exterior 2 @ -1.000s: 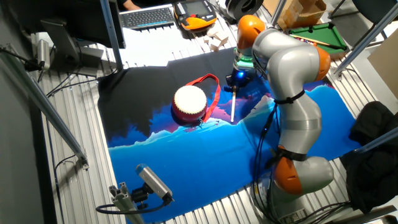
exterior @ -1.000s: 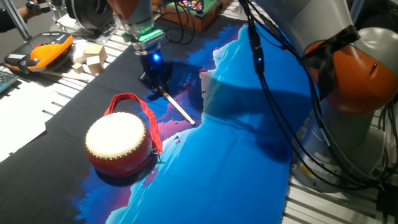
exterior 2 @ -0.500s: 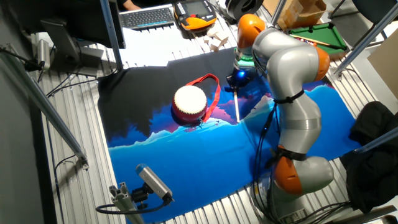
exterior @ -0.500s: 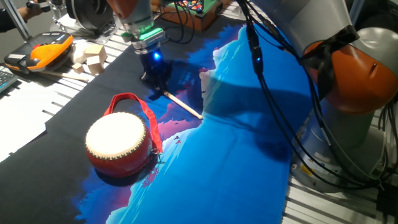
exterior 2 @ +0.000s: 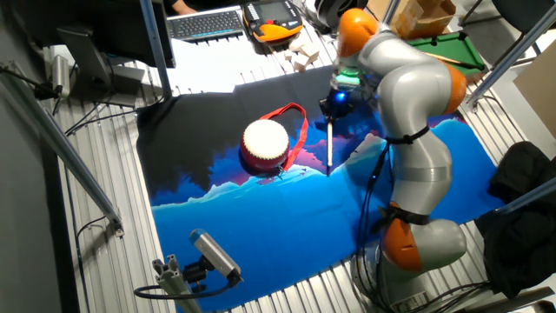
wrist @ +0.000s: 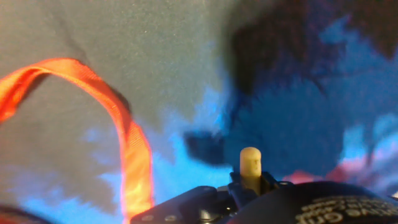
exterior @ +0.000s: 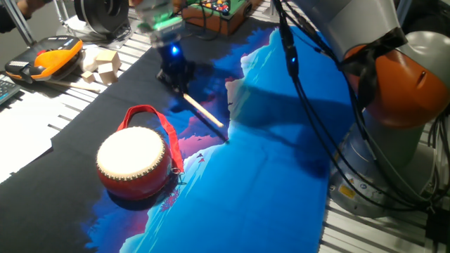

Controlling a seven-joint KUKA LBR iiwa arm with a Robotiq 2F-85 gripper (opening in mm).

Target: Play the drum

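Observation:
The drum (exterior: 133, 163) has a red body and a cream skin and stands on the cloth at the front left; it also shows in the other fixed view (exterior 2: 264, 143). Its red strap (exterior: 145, 114) loops out behind it and shows in the hand view (wrist: 127, 134). My gripper (exterior: 175, 79) is behind and to the right of the drum, shut on the upper end of the thin wooden stick (exterior: 204, 112). The stick slants down to the right, away from the drum. In the hand view the stick's butt (wrist: 250, 165) stands up between the jaws.
A blue and black cloth (exterior: 267, 176) covers the table. Wooden blocks (exterior: 98, 63) and an orange device (exterior: 53, 55) lie at the back left. A keyboard (exterior 2: 204, 22) and a small pool table (exterior 2: 445, 48) stand at the table's far edge.
My gripper has moved up and back with the stick in it, and the stick has swung a little. The drum has not moved.

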